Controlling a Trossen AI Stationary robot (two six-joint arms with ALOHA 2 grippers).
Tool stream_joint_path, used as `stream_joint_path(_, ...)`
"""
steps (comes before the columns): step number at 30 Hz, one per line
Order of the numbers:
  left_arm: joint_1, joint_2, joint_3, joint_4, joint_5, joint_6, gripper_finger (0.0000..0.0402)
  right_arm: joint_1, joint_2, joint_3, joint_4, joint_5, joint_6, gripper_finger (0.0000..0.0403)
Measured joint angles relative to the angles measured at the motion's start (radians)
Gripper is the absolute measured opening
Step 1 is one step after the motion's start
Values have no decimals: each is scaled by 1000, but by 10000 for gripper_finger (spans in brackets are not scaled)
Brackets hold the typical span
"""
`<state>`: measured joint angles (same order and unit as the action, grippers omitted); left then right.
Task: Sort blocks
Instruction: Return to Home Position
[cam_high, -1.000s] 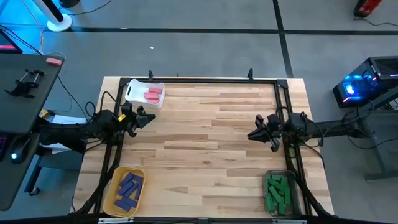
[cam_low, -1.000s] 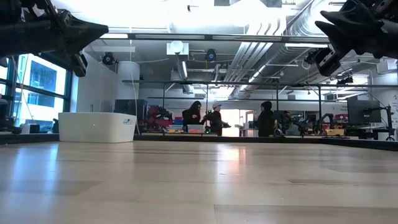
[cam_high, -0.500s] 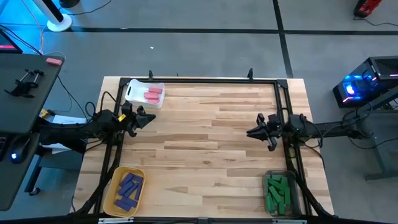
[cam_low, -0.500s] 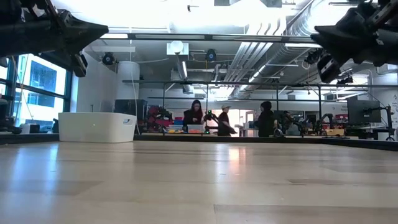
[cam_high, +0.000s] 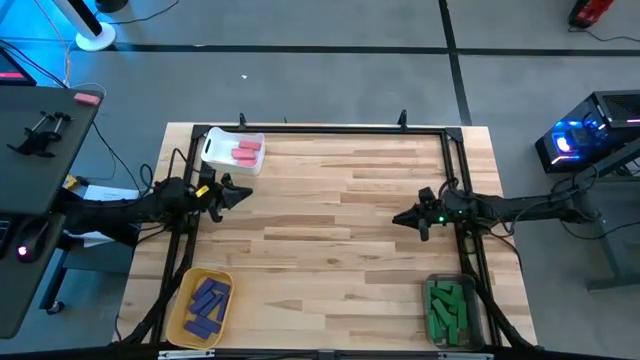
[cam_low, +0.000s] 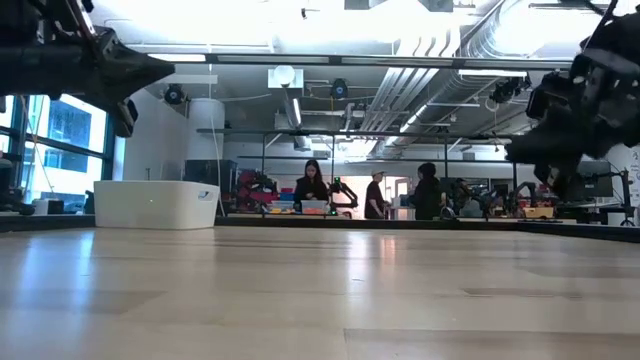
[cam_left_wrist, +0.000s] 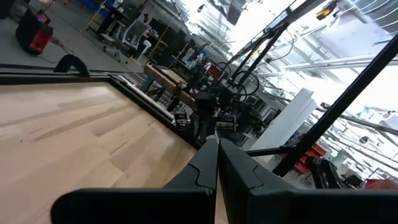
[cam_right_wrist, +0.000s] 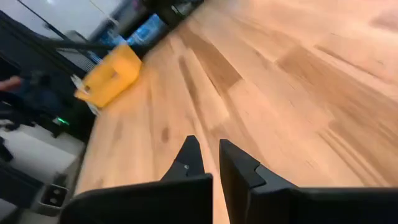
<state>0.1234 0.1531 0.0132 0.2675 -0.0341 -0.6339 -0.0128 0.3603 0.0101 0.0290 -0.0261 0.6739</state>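
The blocks lie sorted in three bins. Pink blocks (cam_high: 247, 152) are in the white bin (cam_high: 215, 148) at the far left. Purple blocks (cam_high: 207, 303) fill the yellow bin (cam_high: 182, 318) at the near left. Green blocks (cam_high: 447, 310) are in the clear bin (cam_high: 432, 285) at the near right. My left gripper (cam_high: 245, 192) hovers shut by the table's left edge, near the white bin, and points toward the table's middle (cam_left_wrist: 217, 142). My right gripper (cam_high: 397, 219) hovers shut by the right edge, tipped slightly down over bare wood (cam_right_wrist: 208, 146). Neither holds anything.
A black frame (cam_high: 455, 170) runs along the table's far, left and right edges. The white bin (cam_low: 155, 204) shows at the far left in the low view, and the yellow bin (cam_right_wrist: 112, 76) shows in the right wrist view. People stand in the room beyond the table.
My right gripper has sunk toward the table, tipped its fingers downward and rolled about its own line, staying shut. My left gripper has kept its place.
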Motion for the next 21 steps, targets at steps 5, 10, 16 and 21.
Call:
stream_joint_path(5, 1, -151, 2, -195, 0, 1, 1, 0, 13, 5, -27, 1, -23, 0)
stream_joint_path(10, -13, -150, 0, -253, 21, 8, 1, 1, -8, 6, -34, -5, -19, 0)
stream_joint_path(16, -13, -149, 0, -259, 27, 9, 1, 10, -271, 6, -33, -7, -22, 0)
stream_joint_path(21, -15, -149, 0, -261, 26, 10, 1, 23, -360, 4, 85, -3, -19, 0)
